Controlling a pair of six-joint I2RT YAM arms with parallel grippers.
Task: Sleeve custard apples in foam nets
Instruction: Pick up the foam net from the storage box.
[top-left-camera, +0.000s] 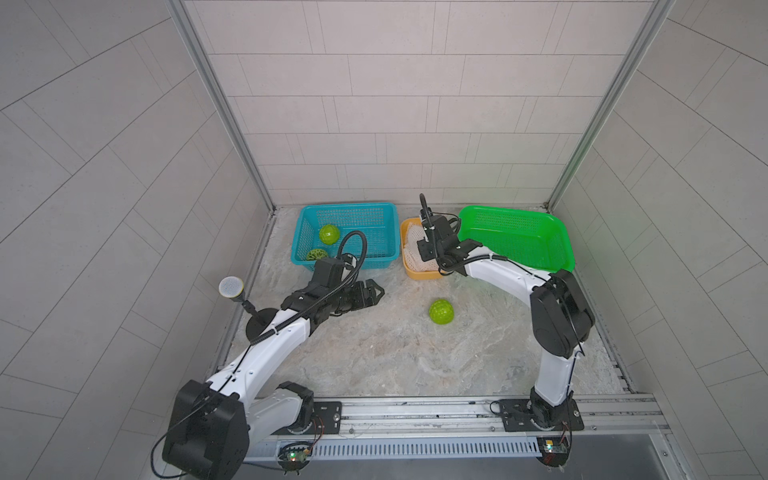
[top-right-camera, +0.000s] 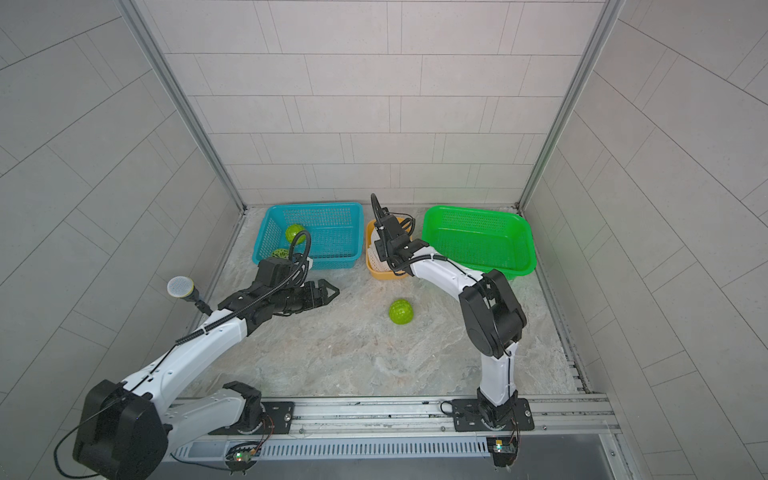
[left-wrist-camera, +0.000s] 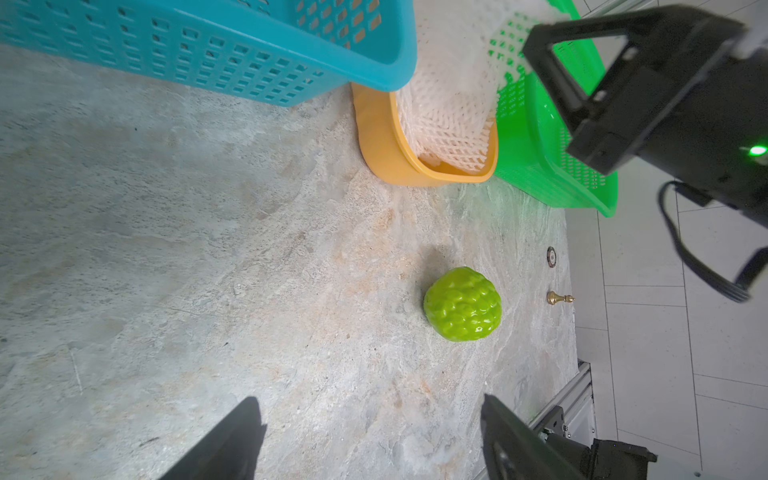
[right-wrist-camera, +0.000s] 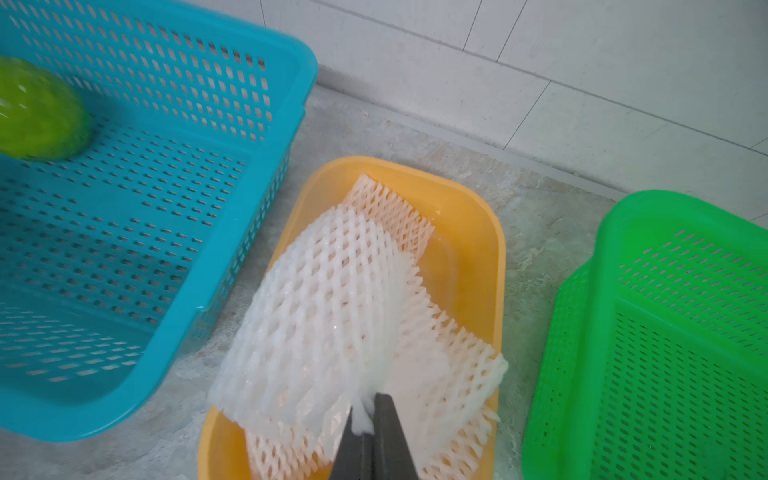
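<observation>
One green bumpy custard apple (top-left-camera: 441, 311) (left-wrist-camera: 462, 304) lies loose on the stone table. Two more (top-left-camera: 329, 234) (top-left-camera: 316, 254) sit in the blue basket (top-left-camera: 386, 208). White foam nets (right-wrist-camera: 332, 291) (top-left-camera: 411, 245) are piled in the small yellow tray (right-wrist-camera: 494, 232) between the baskets. My right gripper (right-wrist-camera: 365, 409) is over that tray, shut on the edge of the top foam net. My left gripper (top-left-camera: 374, 293) (left-wrist-camera: 369, 399) hangs low over the table left of the loose apple, open with nothing between its fingers.
A green basket (top-left-camera: 557, 232) with nothing in it stands at the back right beside the yellow tray. A round mesh-headed stand (top-left-camera: 231, 286) sits at the table's left edge. Tiled walls close in the back and sides, and a metal rail (top-left-camera: 415, 411) runs along the front.
</observation>
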